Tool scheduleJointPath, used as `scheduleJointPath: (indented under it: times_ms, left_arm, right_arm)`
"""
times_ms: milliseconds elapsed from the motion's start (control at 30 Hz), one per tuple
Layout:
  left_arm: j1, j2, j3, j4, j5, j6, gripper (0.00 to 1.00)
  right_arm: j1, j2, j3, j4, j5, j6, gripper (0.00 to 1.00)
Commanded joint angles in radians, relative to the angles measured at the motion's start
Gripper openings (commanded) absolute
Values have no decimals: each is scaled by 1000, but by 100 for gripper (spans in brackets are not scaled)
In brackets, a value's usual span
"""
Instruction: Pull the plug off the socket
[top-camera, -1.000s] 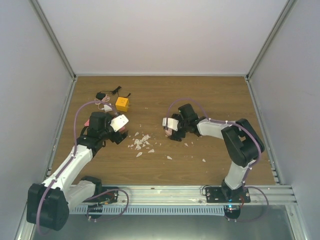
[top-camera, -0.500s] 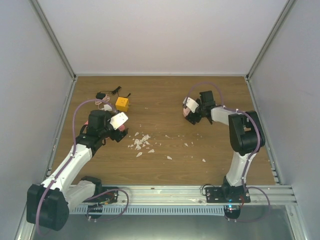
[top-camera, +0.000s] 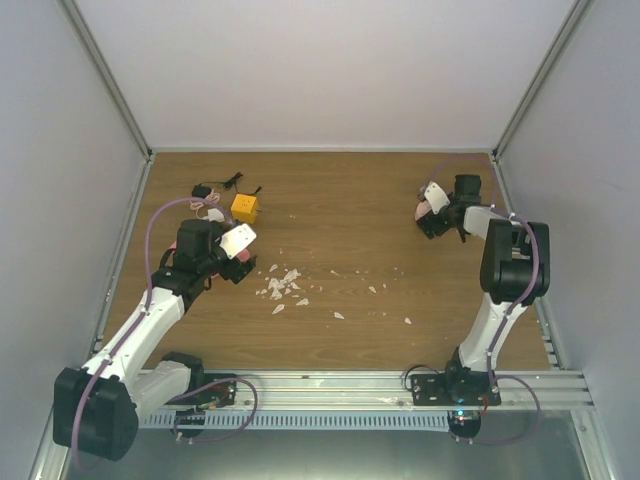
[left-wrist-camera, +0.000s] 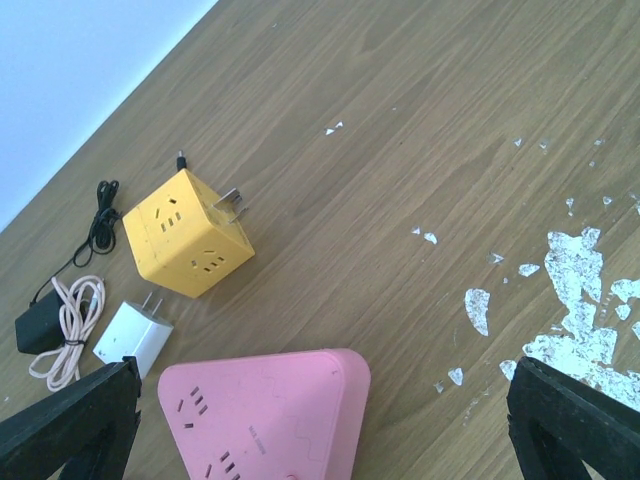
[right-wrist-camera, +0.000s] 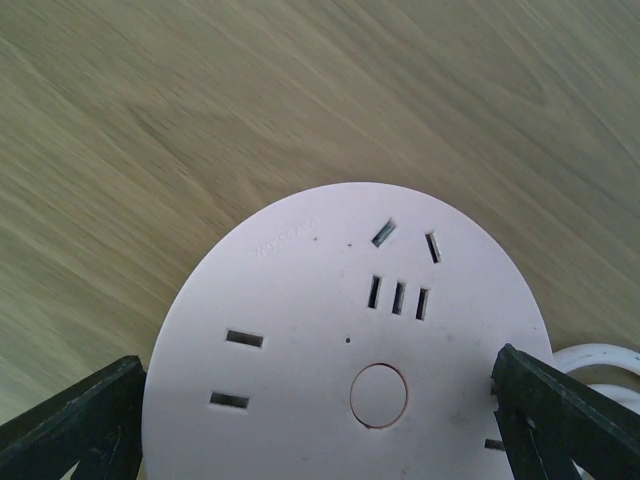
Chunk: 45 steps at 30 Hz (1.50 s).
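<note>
**Desk** (top-camera: 330, 190): wood-grain board walled by pale panels, carrying all the items.

**Left arm** (top-camera: 150, 315): reaches toward the desk's far left. The left jaws are spread wide and pinch nothing. In the wrist view, one black finger (left-wrist-camera: 70, 420) stands at each lower corner.

**Right arm** (top-camera: 505, 270): folded toward the far right corner. The right jaws stand wide, and each finger (right-wrist-camera: 565, 420) meets the rim of the round socket disc. The disc is sharp while the desk behind it is smeared, so it reads as pinched between them.

**Socket** (left-wrist-camera: 265, 415): flat pink triangle with rounded corners, lying on the desk between the left fingers and nearer the left one. Its top face shows slot outlets and a small line of moulded lettering, too fine to read.

**Round socket disc** (right-wrist-camera: 345, 340): pale pink, with slot outlets and a ringed circular button. An embossed word near its upper rim is illegible. A white cable (right-wrist-camera: 600, 365) loops at its right edge.

**Yellow cube socket** (left-wrist-camera: 188, 235): just beyond the triangle and apart from it, with slotted faces and metal prongs on its far side.

**White charger** (left-wrist-camera: 135, 340): two prongs, beside the triangle's left corner, next to a coiled pale cable (left-wrist-camera: 62, 330).

**Black adapter** (left-wrist-camera: 38, 328): at the frame edge, with a thin black cord (left-wrist-camera: 100, 215).

**White flecks** (left-wrist-camera: 580, 290): scattered over the desk to the right. No brand or label can be read on any item.
</note>
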Motion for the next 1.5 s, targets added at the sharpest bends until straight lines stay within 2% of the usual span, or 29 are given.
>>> scheduleJointPath:
  times_ms: [0,133,267,500,700,933,1067,1200,1333,1467]
  left_arm:
    - [7,-4,21,32,9,-2,99]
    - [7,7,20,35,14,-7,99]
    - [6,38,40,23,32,-27,99]
    - [9,111,134,-32,85,-90,99]
    - [43,247,318,-136,195,-157,99]
    - [192,437,635,-288,442,-251,99]
    - [317,524,764,-328,539,-329,99]
    - [408,538,779,-295,544,-363,99]
    - [473,499,721,-250,519,-360,99]
    - [488,451,582,-229,495,-320,99]
  right_arm:
    - [-70,40,-36,-169,42,11,92]
    - [-111,33,-16,-184,42,29,93]
    - [-116,0,13,-204,-5,48,98]
    - [-116,-94,173,-298,-137,92,100]
    - [-115,-167,323,-390,-249,118,100]
    - [-115,-300,400,-427,-390,194,100]
    - [-115,-388,347,-404,-502,254,100]
    - [-115,-508,185,-290,-596,339,100]
    - [-116,-621,29,-207,-638,357,100]
    - [-117,-695,-97,-185,-621,318,100]
